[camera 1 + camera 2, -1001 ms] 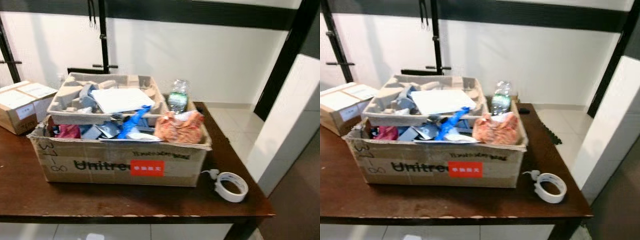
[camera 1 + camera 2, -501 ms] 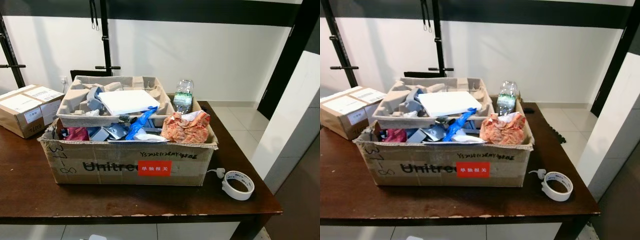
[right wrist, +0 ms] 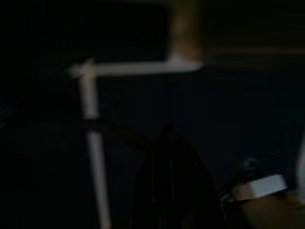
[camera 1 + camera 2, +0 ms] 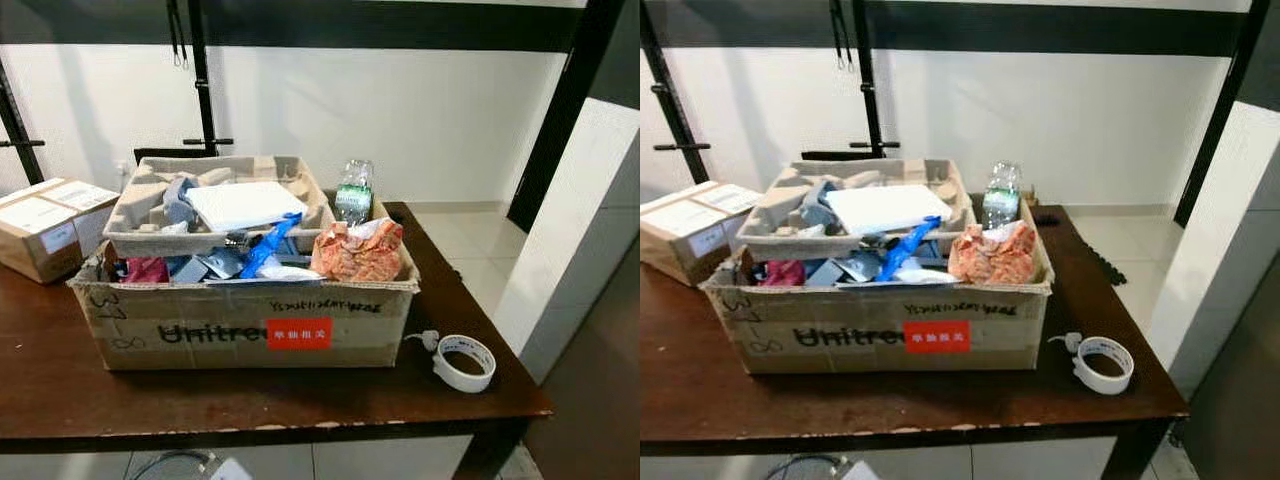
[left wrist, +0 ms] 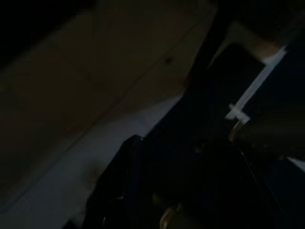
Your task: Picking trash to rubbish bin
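A big cardboard box (image 4: 240,325) with black print and a red sticker stands on a dark wooden table (image 4: 250,400). It is heaped with trash: a grey pulp tray (image 4: 135,215) with a white sheet (image 4: 243,203) on it, a blue scrap (image 4: 262,247), a crumpled orange wrapper (image 4: 357,252) at the right end, and a dark red piece (image 4: 147,268) at the left. A plastic bottle (image 4: 353,195) stands upright at the box's far right corner. Both arms hang in the shade; my left gripper (image 5: 157,191) and right gripper (image 3: 167,138) are only dark shapes over the floor.
A roll of white tape (image 4: 463,362) lies on the table right of the box, near the edge. A small taped carton (image 4: 45,225) sits at the far left. Black stand poles (image 4: 198,80) rise behind. A white wall panel (image 4: 580,220) is close on the right.
The head camera has swung a little, so the whole picture has shifted. Nothing on the table has moved. A cable on my left arm has come into view at the bottom.
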### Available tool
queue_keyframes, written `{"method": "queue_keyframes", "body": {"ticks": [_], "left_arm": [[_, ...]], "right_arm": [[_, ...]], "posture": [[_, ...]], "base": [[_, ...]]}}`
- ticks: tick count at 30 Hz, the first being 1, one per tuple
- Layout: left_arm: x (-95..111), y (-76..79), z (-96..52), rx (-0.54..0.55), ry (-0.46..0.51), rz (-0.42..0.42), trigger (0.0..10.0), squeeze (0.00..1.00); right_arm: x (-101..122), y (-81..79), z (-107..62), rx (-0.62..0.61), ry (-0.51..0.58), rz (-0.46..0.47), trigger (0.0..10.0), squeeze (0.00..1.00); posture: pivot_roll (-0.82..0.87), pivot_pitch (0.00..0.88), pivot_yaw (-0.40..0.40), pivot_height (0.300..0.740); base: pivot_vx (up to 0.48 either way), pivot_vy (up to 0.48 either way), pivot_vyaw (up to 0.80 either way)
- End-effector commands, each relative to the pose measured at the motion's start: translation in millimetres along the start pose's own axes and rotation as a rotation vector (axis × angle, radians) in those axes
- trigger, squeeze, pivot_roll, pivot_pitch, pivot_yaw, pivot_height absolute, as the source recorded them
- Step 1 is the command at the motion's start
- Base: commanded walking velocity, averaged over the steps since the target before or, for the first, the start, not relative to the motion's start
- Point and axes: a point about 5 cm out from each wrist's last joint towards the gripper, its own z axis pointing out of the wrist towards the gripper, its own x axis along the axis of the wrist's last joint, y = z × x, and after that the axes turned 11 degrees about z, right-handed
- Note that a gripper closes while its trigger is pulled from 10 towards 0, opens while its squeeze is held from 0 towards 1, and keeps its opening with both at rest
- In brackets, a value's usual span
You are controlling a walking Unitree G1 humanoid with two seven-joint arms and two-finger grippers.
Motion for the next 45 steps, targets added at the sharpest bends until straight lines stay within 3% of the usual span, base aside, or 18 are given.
{"method": "queue_keyframes", "body": {"ticks": [1, 5, 6, 8, 9, 10, 13, 16, 21, 23, 25, 26, 28, 29, 34, 36, 41, 45], "left_arm": [[-0.2, 0.1, -4.8, -0.026, 0.011, 0.012, 10.0, 0.00], [21.1, -7.3, -4.3, -0.039, 0.095, 0.046, 10.0, 0.00], [21.1, -7.3, -4.3, -0.039, 0.095, 0.046, 10.0, 0.00], [37.9, -10.2, -5.3, -0.060, 0.156, 0.067, 10.0, 0.00], [37.9, -10.2, -5.3, -0.060, 0.156, 0.067, 10.0, 0.00], [59.3, -12.4, -5.2, -0.084, 0.228, 0.107, 10.0, 0.00], [70.0, -13.3, -4.9, -0.095, 0.263, 0.128, 10.0, 0.00], [97.7, -18.8, -4.6, -0.098, 0.344, 0.174, 10.0, 0.00], [134.5, -21.5, -8.9, -0.117, 0.454, 0.203, 10.0, 0.00], [150.4, -23.3, -12.2, -0.100, 0.503, 0.207, 10.0, 0.00], [150.4, -23.3, -12.2, -0.100, 0.503, 0.207, 10.0, 0.00], [157.6, -24.5, -13.9, -0.089, 0.525, 0.211, 10.0, 0.00], [186.2, -34.7, -19.0, -0.016, 0.616, 0.243, 10.0, 0.00], [186.2, -34.7, -19.0, -0.016, 0.616, 0.243, 10.0, 0.00], [241.5, -55.1, -35.5, 0.112, 0.761, 0.311, 10.0, 0.00], [247.0, -56.8, -37.9, 0.118, 0.776, 0.313, 10.0, 0.00], [276.1, -69.8, -53.6, 0.186, 0.812, 0.342, 10.0, 0.00], [283.3, -80.2, -58.3, 0.262, 0.763, 0.349, 10.0, 0.00]], "right_arm": [[10.4, 13.0, -0.6, -0.071, 0.035, 0.030, 10.0, 0.00], [68.9, 61.7, -12.5, -0.295, 0.280, 0.233, 10.0, 0.00], [68.9, 61.7, -12.5, -0.295, 0.280, 0.233, 10.0, 0.00], [105.8, 84.4, -27.1, -0.392, 0.455, 0.357, 10.0, 0.00], [105.8, 84.4, -27.1, -0.392, 0.455, 0.357, 10.0, 0.00], [145.6, 102.0, -48.2, -0.477, 0.650, 0.398, 10.0, 0.00], [163.2, 108.4, -59.6, -0.507, 0.741, 0.425, 10.0, 0.00], [196.9, 116.2, -83.6, -0.521, 0.912, 0.498, 10.0, 0.00], [226.6, 121.4, -107.2, -0.458, 1.065, 0.636, 10.0, 0.00], [239.2, 120.3, -117.8, -0.374, 1.144, 0.765, 10.0, 0.00], [239.2, 120.3, -117.8, -0.374, 1.144, 0.765, 10.0, 0.00], [245.5, 118.9, -122.6, -0.317, 1.177, 0.833, 10.0, 0.00], [275.0, 106.6, -143.7, -0.049, 1.271, 0.953, 10.0, 0.00], [275.0, 106.6, -143.7, -0.049, 1.271, 0.953, 10.0, 0.00], [322.6, 81.4, -188.9, 0.325, 1.403, 0.933, 10.0, 0.00], [327.1, 78.6, -194.4, 0.357, 1.415, 0.916, 10.0, 0.00], [352.2, 57.1, -228.9, 0.575, 1.471, 0.745, 10.0, 0.00], [358.0, 42.9, -244.9, 0.695, 1.492, 0.599, 10.0, 0.00]], "posture": [[-0.07, 0.114, -0.004, 0.740], [-0.07, 0.114, -0.004, 0.740], [-0.07, 0.114, -0.004, 0.740], [-0.07, 0.115, -0.001, 0.740], [-0.07, 0.115, -0.001, 0.740], [-0.07, 0.115, -0.001, 0.740], [-0.07, 0.115, -0.001, 0.740], [-0.07, 0.121, -0.002, 0.740], [-0.07, 0.125, -0.003, 0.740], [-0.07, 0.128, -0.001, 0.740], [-0.07, 0.128, -0.001, 0.740], [-0.07, 0.128, -0.001, 0.740], [-0.07, 0.133, 0.001, 0.740], [-0.07, 0.133, 0.001, 0.740], [-0.07, 0.136, 0.002, 0.740], [-0.07, 0.136, 0.002, 0.740], [-0.07, 0.136, 0.001, 0.740], [-0.07, 0.138, -0.001, 0.740]], "base": [[0.000, 0.000, 0.00], [0.000, 0.000, 0.00], [0.000, 0.000, 0.00], [0.000, 0.000, 0.00], [0.000, 0.000, 0.00], [0.000, 0.000, 0.00], [0.000, 0.000, 0.00], [0.000, 0.000, 0.00], [0.000, 0.000, 0.00], [0.000, 0.000, 0.00], [0.000, 0.000, 0.00], [0.000, 0.000, 0.00], [0.000, 0.000, 0.00], [0.000, 0.000, 0.00], [0.000, 0.000, 0.00], [0.000, 0.000, 0.00], [0.000, 0.000, 0.00], [0.000, 0.000, 0.00]]}}
